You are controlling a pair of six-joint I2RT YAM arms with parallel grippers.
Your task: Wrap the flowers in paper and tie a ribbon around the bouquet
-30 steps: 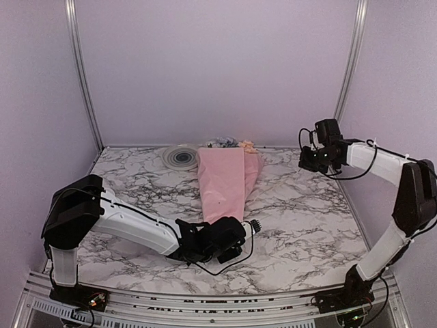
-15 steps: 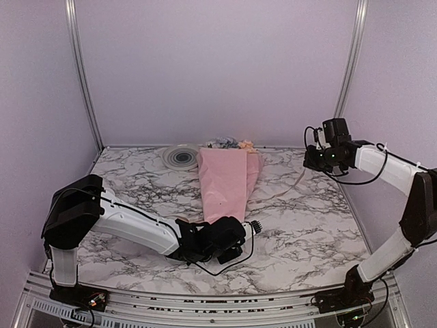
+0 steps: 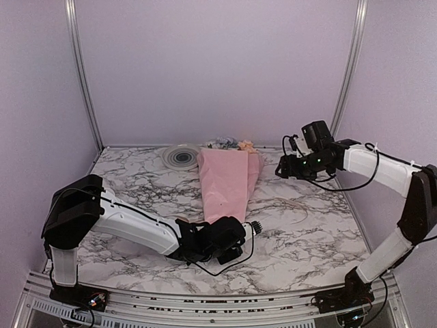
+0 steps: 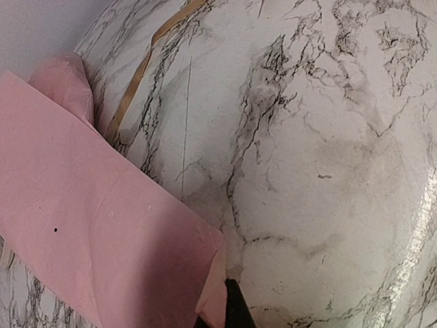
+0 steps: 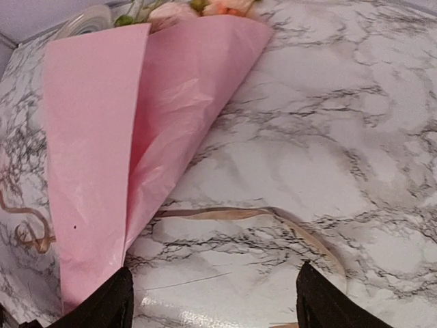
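The bouquet (image 3: 224, 183) lies along the middle of the worktop (image 3: 321, 239), with the flowers (image 3: 229, 143) at the far edge and its narrow end pointing to the near edge. I judge it very light and soft. The pink paper is thin, creases easily and may unroll, and the blooms are delicate. The good place to hold it is therefore the narrow end, where the stems inside should make it firmer. The left pincer (image 3: 235, 240) is there, its fingers together and, as it seems, pinching the tip of the paper. The ribbon (image 3: 290, 203) lies loose on the worktop just right of the cone. It is thin, limp and flat on the marble, so it is probably hard to pick up except where a loop rises. The right pincer (image 3: 282, 169) hovers over the far right part of the worktop, with its fingers wide apart and nothing between them. The top view gives both arms and a round grey disc (image 3: 181, 157) beside the flowers, but the ribbon is faint there. The right wrist view shows the strand clearly – it comes out from under the paper edge, and a curl of it (image 5: 27, 232) lies on the other side of the cone. The left wrist view shows the paper tip meeting a dark fingertip (image 4: 235, 311), and part of the ribbon beside the paper.
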